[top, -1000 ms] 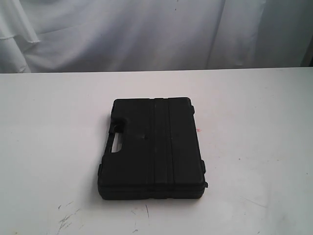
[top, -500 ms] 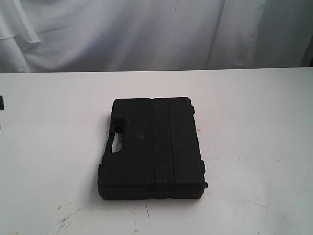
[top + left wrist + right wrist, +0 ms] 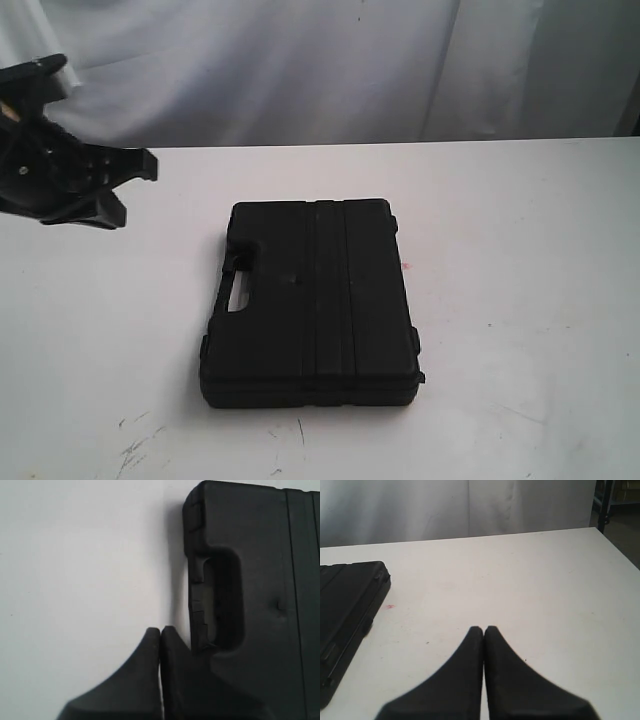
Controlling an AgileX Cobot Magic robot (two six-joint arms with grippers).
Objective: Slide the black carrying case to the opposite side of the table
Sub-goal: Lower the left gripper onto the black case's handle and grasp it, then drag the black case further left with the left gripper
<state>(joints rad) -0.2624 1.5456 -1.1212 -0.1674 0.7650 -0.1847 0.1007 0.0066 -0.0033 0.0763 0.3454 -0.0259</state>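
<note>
Around the black carrying case (image 3: 312,305): white table (image 3: 530,220) with a red dot (image 3: 405,266) just off the case's right edge, dark scuffs (image 3: 135,450) near the front-left, and a white cloth backdrop (image 3: 300,70) behind the far edge. Case lies flat mid-table, handle cut-out (image 3: 238,295) facing left; left gripper (image 3: 160,630) has fingers pressed together, nothing held, raised above the table on that handle side, apart from the case. Right gripper (image 3: 483,629) is likewise pinched together and empty, over bare table to the case's right, apart from it.
</note>
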